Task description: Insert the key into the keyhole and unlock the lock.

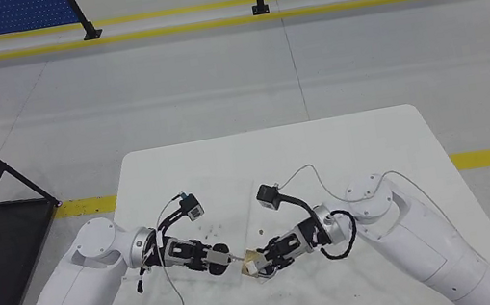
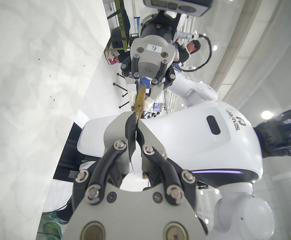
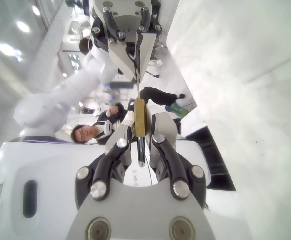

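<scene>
Gripping the lock (image 3: 139, 109), right hand (image 3: 141, 120) faces left hand (image 2: 135, 121) pinching key (image 3: 138, 89), seemingly inserted.

**Bright, flat light with glare overhead**

Lit evenly from above in the top view. Washed pale across the table (image 1: 275, 157), with no hard-edged shade anywhere on its bare surface. From the left wrist, burnt out almost to white on the table side. Dotted with round ceiling lamps (image 2: 266, 114) on the side away from the table, each flaring into a small halo. Much the same from the right wrist: glaring lamps away from the table, mottled bright patches on the table itself. Caught as a thin white glint along the shackle of the lock (image 3: 139, 118). Bowed strongly toward the edges in both wrist views, most plainly along the table's rim.
</scene>
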Motion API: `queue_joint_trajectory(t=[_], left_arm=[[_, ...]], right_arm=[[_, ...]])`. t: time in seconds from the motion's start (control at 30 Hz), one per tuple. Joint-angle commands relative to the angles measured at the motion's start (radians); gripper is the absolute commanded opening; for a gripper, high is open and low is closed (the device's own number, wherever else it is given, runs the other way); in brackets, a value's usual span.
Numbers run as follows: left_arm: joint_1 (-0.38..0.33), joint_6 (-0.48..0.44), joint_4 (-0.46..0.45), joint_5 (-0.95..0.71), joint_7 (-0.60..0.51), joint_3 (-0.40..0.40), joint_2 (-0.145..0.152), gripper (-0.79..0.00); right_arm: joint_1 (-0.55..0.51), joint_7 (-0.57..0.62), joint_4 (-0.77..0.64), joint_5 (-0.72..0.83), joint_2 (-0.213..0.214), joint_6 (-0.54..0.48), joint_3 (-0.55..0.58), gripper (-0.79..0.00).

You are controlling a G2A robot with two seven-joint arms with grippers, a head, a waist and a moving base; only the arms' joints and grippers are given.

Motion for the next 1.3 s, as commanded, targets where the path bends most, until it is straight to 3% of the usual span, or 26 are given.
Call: queue_joint_trajectory(t=[0.0,1.27], left_arm=[[0.000,0.000,0.000,0.000,0.000,0.001,0.000,-0.785],[-0.015,0.006,-0.011,0.015,0.002,0.038,-0.010,-0.785]], right_arm=[[0.000,0.001,-0.001,0.000,0.000,0.001,-0.002,-0.785],[0.022,-0.008,0.002,0.002,0.000,-0.007,-0.034,-0.785]])
